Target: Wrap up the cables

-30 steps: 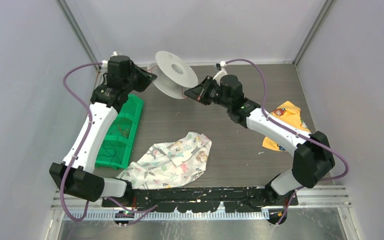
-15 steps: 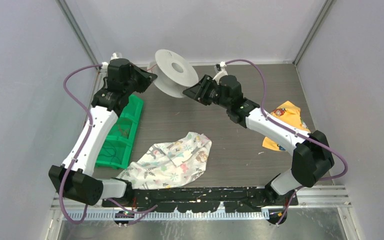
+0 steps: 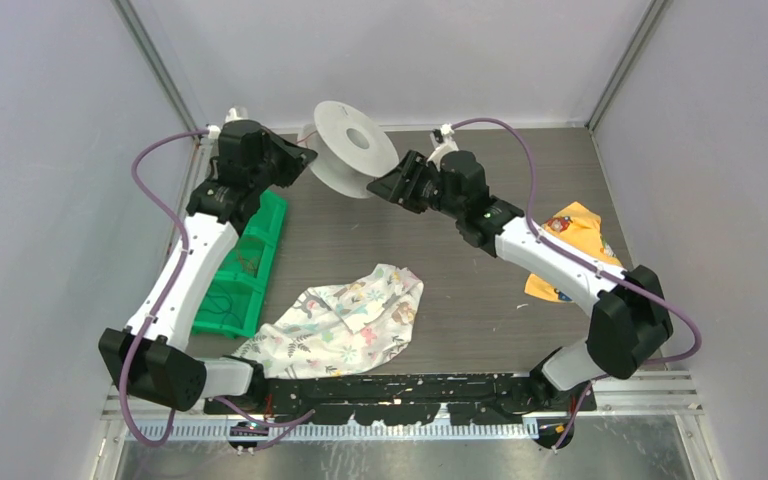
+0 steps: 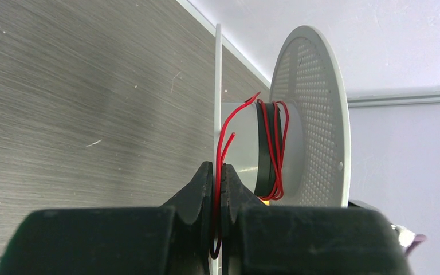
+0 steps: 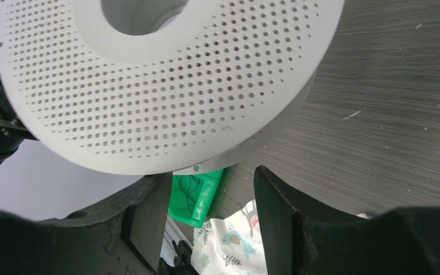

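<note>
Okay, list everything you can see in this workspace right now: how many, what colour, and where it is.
spool: one, pale grey with perforated flanges, far middle of the table, between the two grippers
red wire: one, red, a few turns on the spool's hub, loose stretch running into the left gripper
bin: one, green, left side of the table
patterned cloth: one, white with an animal print, crumpled near the front centre
yellow cloth: one, yellow-orange, right side, partly under the right arm
table: one, dark wood grain
hoses: two, purple, one along each arm
left gripper: one, black, shut on the spool's flange, with the red wire at its fingers
right gripper: one, black, jaws apart at the spool's rim
</note>
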